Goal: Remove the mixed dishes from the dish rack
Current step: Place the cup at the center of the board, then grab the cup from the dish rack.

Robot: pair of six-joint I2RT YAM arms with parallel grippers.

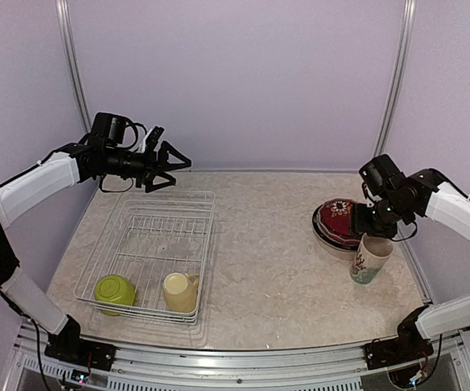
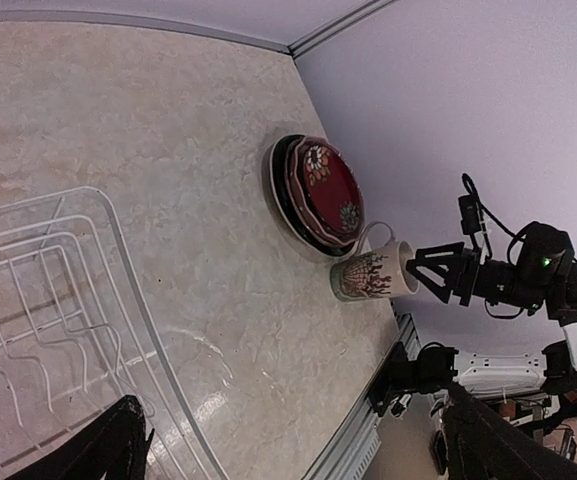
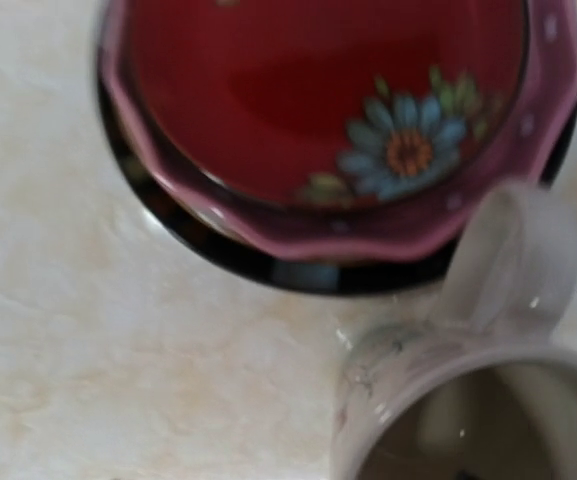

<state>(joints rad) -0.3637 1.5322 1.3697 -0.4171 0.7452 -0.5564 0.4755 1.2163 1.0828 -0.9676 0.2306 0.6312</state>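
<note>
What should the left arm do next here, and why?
Probably lower the open left gripper toward the pale yellow mug: it and the lime-green bowl sit at the near end of the dish rack, while the gripper hovers over its far edge.

Top: high, whole table (image 1: pixel 259 261). Wrists share floral mug (image 2: pixel 373 272): right close, left far.

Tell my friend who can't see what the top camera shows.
A white wire dish rack holds just a lime-green bowl and a pale yellow mug. To the right, a white floral mug stands beside a stack of plates, the right gripper close above it. The left gripper hangs open near the rack's far edge.
</note>
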